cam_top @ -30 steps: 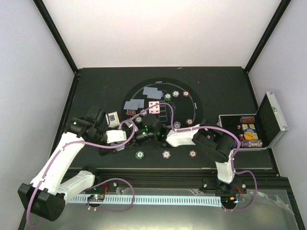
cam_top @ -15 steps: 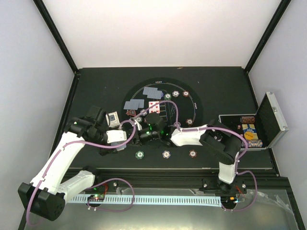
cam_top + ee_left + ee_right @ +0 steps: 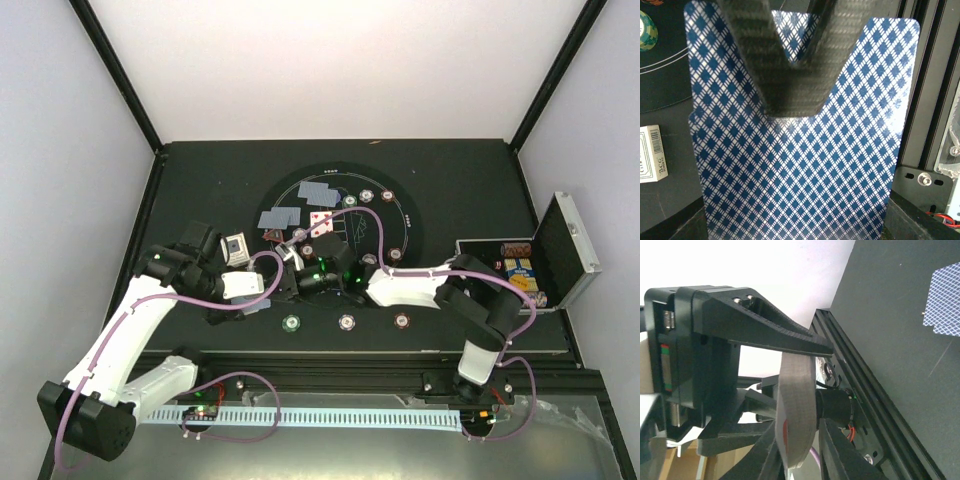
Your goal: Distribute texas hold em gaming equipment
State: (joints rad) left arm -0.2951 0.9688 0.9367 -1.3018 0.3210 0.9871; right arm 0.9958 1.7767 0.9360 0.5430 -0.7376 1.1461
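A thick deck of blue diamond-backed playing cards fills the left wrist view and partly hides my left gripper's own fingers. The right wrist view shows the deck edge-on under the left gripper's black finger. My left gripper holds the deck just in front of the round mat. My right gripper straddles the deck's free end. One finger lies on the back and a slit of gap shows at the other. Dealt cards and chips lie on and before the mat.
An open silver-edged black case with chips and cards stands at the right. A white card box lies by the left arm. More face-down cards, a face-up card and chips sit on the mat.
The right arm's forearm has shifted right while its gripper turned in at the deck. Its jaws have narrowed around the deck. The left arm and the deck have stayed put.
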